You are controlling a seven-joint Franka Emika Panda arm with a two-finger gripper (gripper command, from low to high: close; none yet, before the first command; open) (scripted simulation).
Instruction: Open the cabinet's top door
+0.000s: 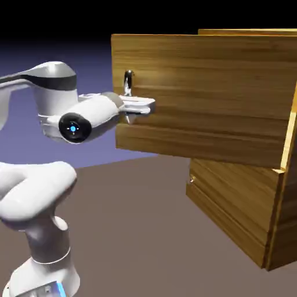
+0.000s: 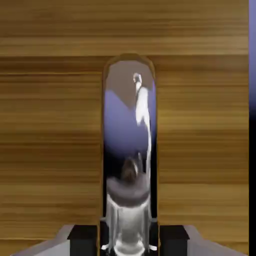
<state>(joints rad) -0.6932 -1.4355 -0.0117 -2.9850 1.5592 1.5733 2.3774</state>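
The cabinet [image 1: 272, 209] of golden-brown wood stands at the right of the exterior view. Its top door [image 1: 203, 93] is swung wide open and juts out to the left, away from the cabinet body. A slim silver bar handle [image 1: 128, 81] stands upright near the door's free edge. My gripper [image 1: 130, 110] is shut on the lower part of that handle. In the hand view the shiny handle [image 2: 129, 140] rises large between my two dark fingertips [image 2: 84, 240], with the door's wood grain [image 2: 50, 125] filling the picture behind it.
Below the open door sits the shorter lower panel [image 1: 232, 203] with a small knob [image 1: 192, 180] at its left edge. My white arm [image 1: 35, 197] rises from the lower left. The brown table top [image 1: 145, 232] stretches between the arm and the cabinet.
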